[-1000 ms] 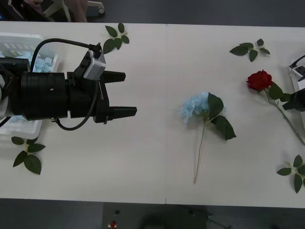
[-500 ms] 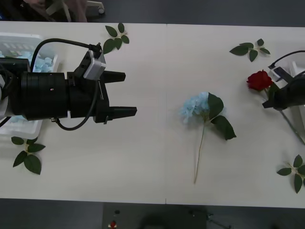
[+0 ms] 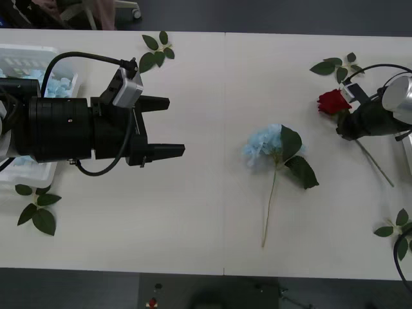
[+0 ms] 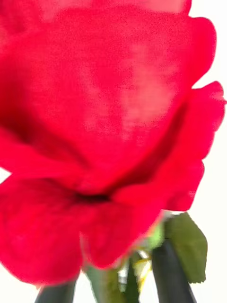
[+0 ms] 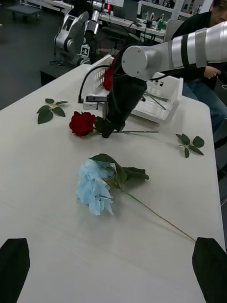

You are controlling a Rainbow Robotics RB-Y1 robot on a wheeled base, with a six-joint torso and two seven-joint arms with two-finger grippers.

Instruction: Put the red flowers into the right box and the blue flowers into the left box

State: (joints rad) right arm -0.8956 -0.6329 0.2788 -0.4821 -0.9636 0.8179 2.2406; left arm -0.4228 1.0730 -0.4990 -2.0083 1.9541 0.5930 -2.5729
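right pincer point(image 3: 346, 125) closing on rose point(image 3: 333, 102) stem just under bloom | light, floppy, hold stem | left pincer point(image 3: 168, 126) apart, idle

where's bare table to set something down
Widest bare patch: between the left claw and the blue flower. The near edge below the left arm is free too. Crowded on the right, where the right claw is closing on the red rose beside leaf sprigs.

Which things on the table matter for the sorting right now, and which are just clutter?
Job: red rose about to be gripped by the right gripper; blue flower lying mid-table; left box with blue flowers; right box; left gripper open, idle.

Clutter: loose leaf sprigs around the table edges.
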